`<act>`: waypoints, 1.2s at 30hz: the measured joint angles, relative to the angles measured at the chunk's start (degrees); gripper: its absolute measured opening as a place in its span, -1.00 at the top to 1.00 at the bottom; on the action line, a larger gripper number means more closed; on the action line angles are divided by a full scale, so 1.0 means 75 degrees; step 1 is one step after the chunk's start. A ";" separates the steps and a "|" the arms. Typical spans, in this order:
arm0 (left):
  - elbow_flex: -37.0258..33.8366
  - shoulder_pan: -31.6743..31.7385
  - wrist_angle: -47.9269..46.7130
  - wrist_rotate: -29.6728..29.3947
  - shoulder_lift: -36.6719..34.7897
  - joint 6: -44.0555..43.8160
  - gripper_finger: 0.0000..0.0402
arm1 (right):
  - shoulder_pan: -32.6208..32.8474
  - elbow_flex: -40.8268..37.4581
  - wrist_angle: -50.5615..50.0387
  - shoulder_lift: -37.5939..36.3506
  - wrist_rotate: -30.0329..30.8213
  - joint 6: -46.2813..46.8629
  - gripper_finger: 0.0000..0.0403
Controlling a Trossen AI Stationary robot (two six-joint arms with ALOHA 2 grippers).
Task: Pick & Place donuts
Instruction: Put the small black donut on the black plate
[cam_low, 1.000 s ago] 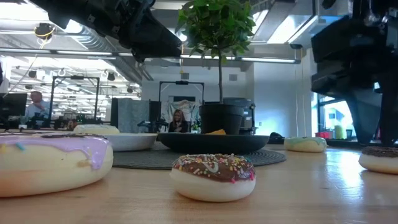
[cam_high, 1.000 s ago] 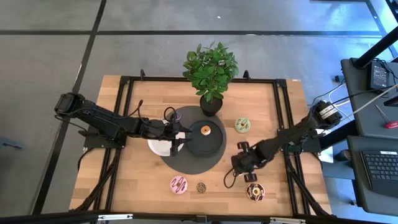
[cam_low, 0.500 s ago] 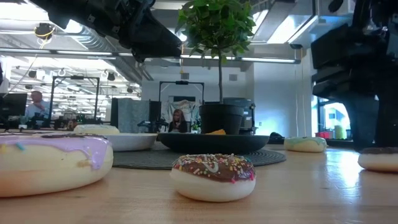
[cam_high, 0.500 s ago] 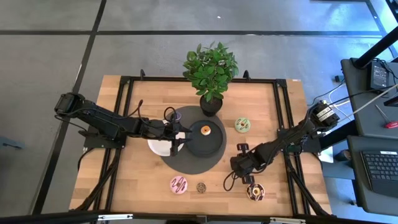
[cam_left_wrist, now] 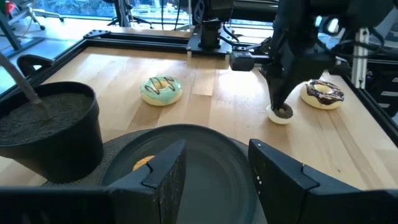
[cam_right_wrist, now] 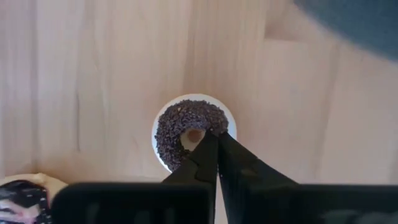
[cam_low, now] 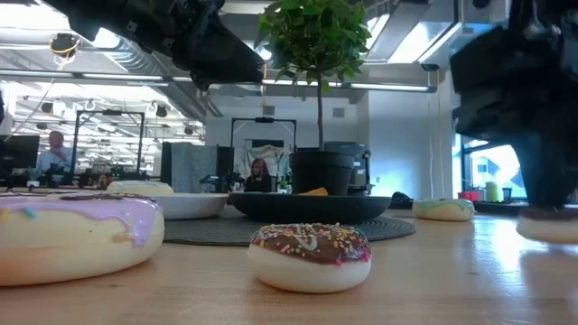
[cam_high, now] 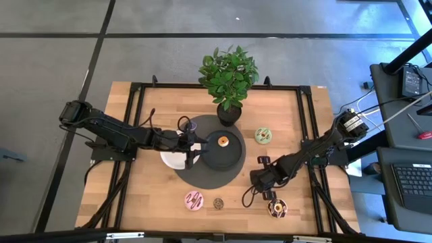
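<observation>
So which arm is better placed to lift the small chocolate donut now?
The right: the right gripper is shut on the small chocolate donut, on its rim. The left gripper hangs open over the black plate.

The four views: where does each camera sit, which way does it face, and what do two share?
High view: above the table, facing straight down; both arms show.
Low view: at table-top height, facing level toward the plant; arms enter from above.
Left wrist view: on the left arm, facing over the black plate; open left end effector shows.
Right wrist view: on the right arm, facing down at the mini chocolate donut; shut right end effector shows.
Shared: both wrist views show that donut.
</observation>
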 joint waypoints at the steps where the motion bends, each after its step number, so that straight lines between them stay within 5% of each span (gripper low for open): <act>1: 0.0000 -0.0003 0.0000 0.0005 0.0000 0.0001 0.16 | -0.0062 0.0157 -0.0136 -0.0007 0.0018 -0.0140 0.95; 12: 0.0000 0.0000 -0.0005 0.0009 0.0000 0.0008 0.16 | -0.2113 0.1662 0.0103 -0.0020 0.0862 -0.3215 0.98; 19: 0.0000 0.0000 -0.0006 0.0009 0.0000 0.0011 0.16 | -0.3630 0.1335 0.1336 0.0096 -0.0139 -0.3954 0.98; 27: 0.0000 0.0000 -0.0003 0.0009 0.0000 0.0017 0.16 | -0.3916 0.1277 0.1726 0.0700 -0.0866 -0.4105 0.98; 36: 0.0000 0.0000 -0.0085 0.0006 0.0000 0.0017 0.16 | -0.4026 0.1277 0.1766 0.1014 -0.0582 -0.3975 0.98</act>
